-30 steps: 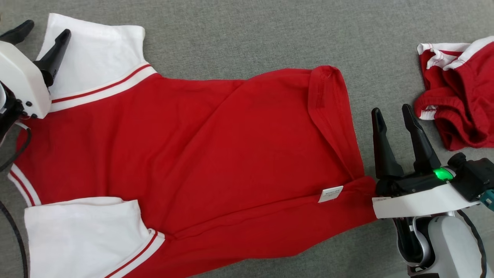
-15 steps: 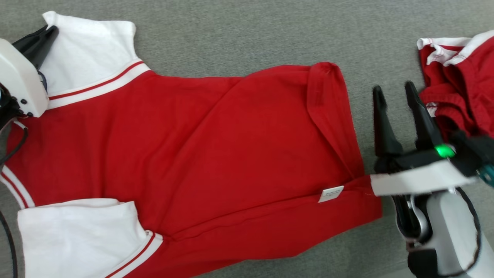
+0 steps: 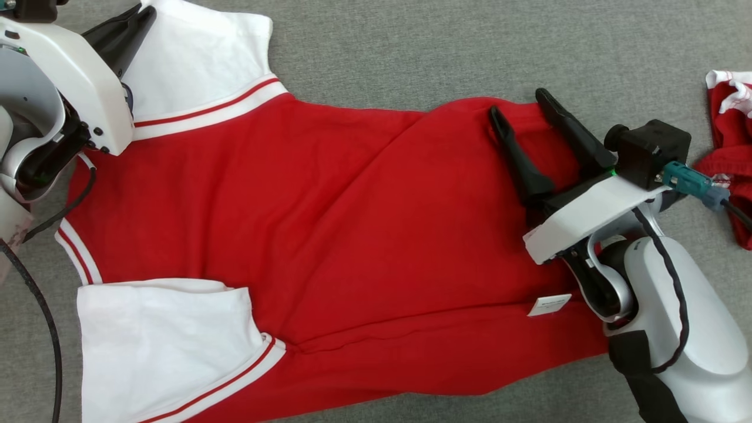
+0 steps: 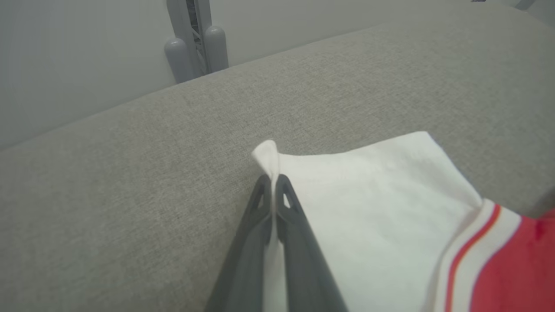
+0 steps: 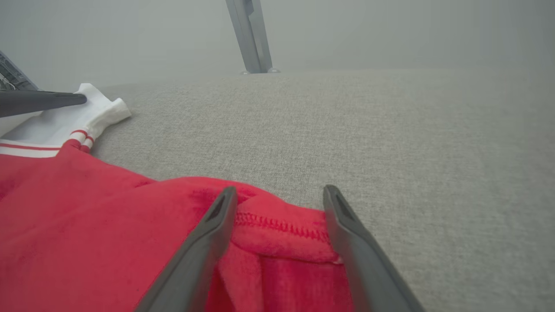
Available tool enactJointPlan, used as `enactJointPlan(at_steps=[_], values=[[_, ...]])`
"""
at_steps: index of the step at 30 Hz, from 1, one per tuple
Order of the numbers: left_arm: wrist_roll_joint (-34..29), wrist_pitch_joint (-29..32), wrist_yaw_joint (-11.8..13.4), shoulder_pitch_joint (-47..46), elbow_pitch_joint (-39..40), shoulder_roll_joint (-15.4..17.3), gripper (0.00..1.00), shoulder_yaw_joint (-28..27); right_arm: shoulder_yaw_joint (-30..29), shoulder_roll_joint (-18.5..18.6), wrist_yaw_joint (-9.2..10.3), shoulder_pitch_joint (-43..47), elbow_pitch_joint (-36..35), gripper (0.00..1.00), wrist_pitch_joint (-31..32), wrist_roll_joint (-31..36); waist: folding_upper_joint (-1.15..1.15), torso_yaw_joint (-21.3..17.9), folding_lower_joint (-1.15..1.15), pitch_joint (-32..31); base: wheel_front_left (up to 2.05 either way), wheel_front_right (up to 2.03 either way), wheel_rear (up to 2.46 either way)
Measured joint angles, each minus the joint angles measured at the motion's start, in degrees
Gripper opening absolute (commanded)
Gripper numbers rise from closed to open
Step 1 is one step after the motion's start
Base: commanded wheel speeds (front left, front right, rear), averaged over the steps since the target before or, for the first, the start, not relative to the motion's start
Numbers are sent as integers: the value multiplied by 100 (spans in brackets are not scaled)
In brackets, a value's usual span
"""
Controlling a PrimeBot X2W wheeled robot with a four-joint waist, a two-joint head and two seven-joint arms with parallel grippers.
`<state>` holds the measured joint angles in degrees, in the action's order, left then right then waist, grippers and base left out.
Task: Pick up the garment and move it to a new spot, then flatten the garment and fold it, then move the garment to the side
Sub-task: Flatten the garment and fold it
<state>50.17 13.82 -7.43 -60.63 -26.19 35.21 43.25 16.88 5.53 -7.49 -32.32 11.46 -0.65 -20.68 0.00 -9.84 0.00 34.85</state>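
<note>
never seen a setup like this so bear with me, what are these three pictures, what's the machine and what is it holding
It is a wheeled robot with two arms, each ending in a hand with two long dark fingers. The wide picture comes from a camera on its head, looking down at a grey fabric surface. The other two come from cameras on its wrists, looking along each hand's fingers.

A red shirt with white sleeves lies spread on the surface. A second red and white garment sits bunched at the right edge.

The left hand is shut on the corner of the upper white sleeve, with cloth pinched between its fingers. The right hand is open, its fingers either side of the shirt's folded hem, not yet closed on it.
</note>
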Motion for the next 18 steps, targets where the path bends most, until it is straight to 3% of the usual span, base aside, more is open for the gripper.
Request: enactJointPlan(at_steps=[5, 7, 8, 18], values=[[105, -225, 0, -121, -132, -26, 0, 276, -235, 176, 0, 215, -74, 100, 542, 58, 0, 70, 0, -31, 0, 0, 0], [178, -297, 0, -185, -175, -27, 0, 352, -331, 183, -1, 263, -135, 16, 714, 78, 0, 76, 0, -46, 0, 0, 0], [189, -355, 0, -214, -185, -21, 0, 375, -375, 183, 0, 290, -174, 0, 722, 96, 0, 79, 0, -57, 0, 0, 0], [348, -1212, 0, -276, 331, 77, 0, 539, -738, 710, -1, 445, -566, 0, 444, -42, 0, 394, 0, -352, 0, 0, 0]])
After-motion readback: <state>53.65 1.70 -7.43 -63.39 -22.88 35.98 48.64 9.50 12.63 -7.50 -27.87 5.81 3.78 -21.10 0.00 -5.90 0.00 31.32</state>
